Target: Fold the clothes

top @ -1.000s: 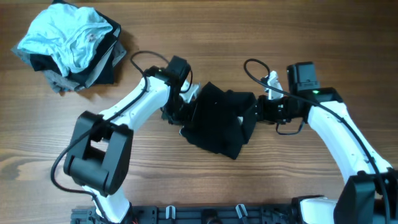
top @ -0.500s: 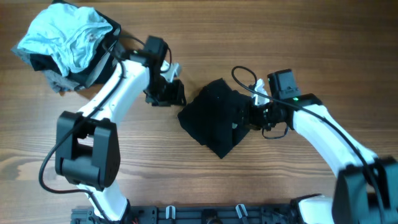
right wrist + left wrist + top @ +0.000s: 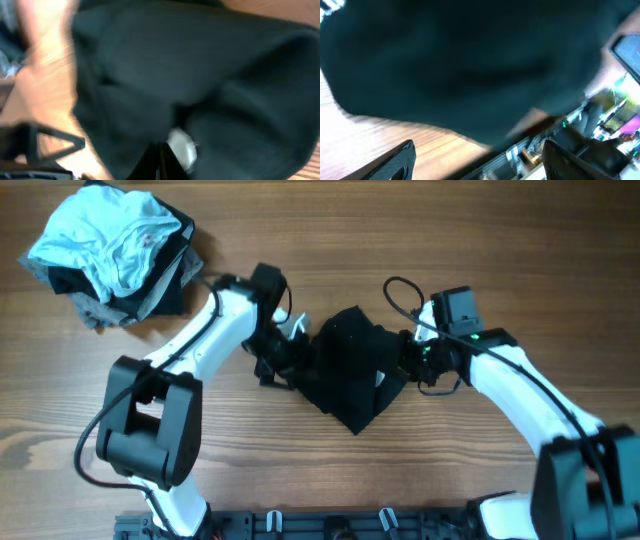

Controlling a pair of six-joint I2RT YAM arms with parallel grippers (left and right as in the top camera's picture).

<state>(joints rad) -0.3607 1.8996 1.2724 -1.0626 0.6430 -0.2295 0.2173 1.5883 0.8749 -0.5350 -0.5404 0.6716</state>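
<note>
The plain black soft-fabric shirt (image 3: 350, 370) lies bunched in the middle, one corner pointing to 6 o'clock. The right tool (image 3: 405, 366) is clamped on its 3 o'clock edge. The left tool (image 3: 288, 352), jaws spread, meets its 9 o'clock edge. Bare wooden desk (image 3: 400, 480) stretches toward 6 o'clock. A heaped pile of light-blue and grey cloth (image 3: 110, 250) sits well apart at 10 o'clock.

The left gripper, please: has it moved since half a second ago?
Yes; the left gripper turned a little and opened wider, staying by the black shirt.

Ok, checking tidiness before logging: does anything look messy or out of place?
Yes: the black shirt is a crumpled lump, not a flat fold; a light-blue garment lies heaped on darker clothes at the far corner.
</note>
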